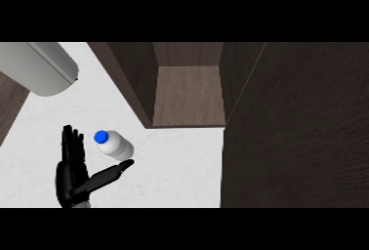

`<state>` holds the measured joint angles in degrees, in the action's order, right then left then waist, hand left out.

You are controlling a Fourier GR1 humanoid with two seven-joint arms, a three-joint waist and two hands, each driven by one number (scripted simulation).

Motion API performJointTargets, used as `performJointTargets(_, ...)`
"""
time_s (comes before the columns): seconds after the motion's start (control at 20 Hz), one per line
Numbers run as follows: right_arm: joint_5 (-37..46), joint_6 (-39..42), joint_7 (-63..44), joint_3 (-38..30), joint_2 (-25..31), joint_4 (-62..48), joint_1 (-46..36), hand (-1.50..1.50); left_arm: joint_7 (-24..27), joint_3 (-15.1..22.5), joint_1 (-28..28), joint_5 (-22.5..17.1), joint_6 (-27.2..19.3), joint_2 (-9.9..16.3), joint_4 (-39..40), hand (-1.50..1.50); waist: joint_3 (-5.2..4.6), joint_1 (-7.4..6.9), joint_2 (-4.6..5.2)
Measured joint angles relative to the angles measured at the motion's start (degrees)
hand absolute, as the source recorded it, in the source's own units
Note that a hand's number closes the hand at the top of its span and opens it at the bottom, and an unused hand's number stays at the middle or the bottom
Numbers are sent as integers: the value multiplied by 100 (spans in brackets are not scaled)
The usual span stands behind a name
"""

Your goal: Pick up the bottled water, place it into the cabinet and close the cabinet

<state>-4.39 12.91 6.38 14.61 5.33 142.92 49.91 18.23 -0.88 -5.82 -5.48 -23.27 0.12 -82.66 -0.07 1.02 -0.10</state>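
Observation:
The water bottle [115, 148], pale with a blue cap [101, 136], stands on the white counter [180, 171], seen from above and leaning toward the upper left. My left hand [72, 173] is open at the lower left, its fingers [72, 144] straight just left of the bottle. Its thumb [115, 171] stretches out under the bottle's base, and I cannot tell whether it touches. The cabinet [189, 93] is open at the top centre, showing a bare wooden shelf inside. Its dark door [296, 127] stands swung out on the right. My right hand is not visible.
A rounded grey appliance [39, 68] lies at the upper left. A strip of dark wood [10, 105] runs along the left edge of the counter. The open door covers the whole right side of the view.

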Motion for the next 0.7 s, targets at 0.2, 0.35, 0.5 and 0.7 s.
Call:
performJointTargets(0.2, 5, 117, 224, -6, 70, 18, 246, -150, 679, -271, 249, -245, 84, -6, 889, -150, 0, 14, 1)
performJointTargets(0.35, 17, 239, 434, -47, 133, -7, 438, -150, 1184, -491, 434, -518, 346, 44, 1612, -150, -1, 20, 2)
performJointTargets(0.5, 21, 269, 513, 37, 136, 7, 602, -150, 1512, -598, 675, -772, 705, 103, 2183, -150, -3, 24, 5)
performJointTargets(0.7, 29, 299, 601, 26, 153, -4, 662, -150, 1867, -692, 1032, -940, 1221, 70, 2952, -150, -3, 23, 11)
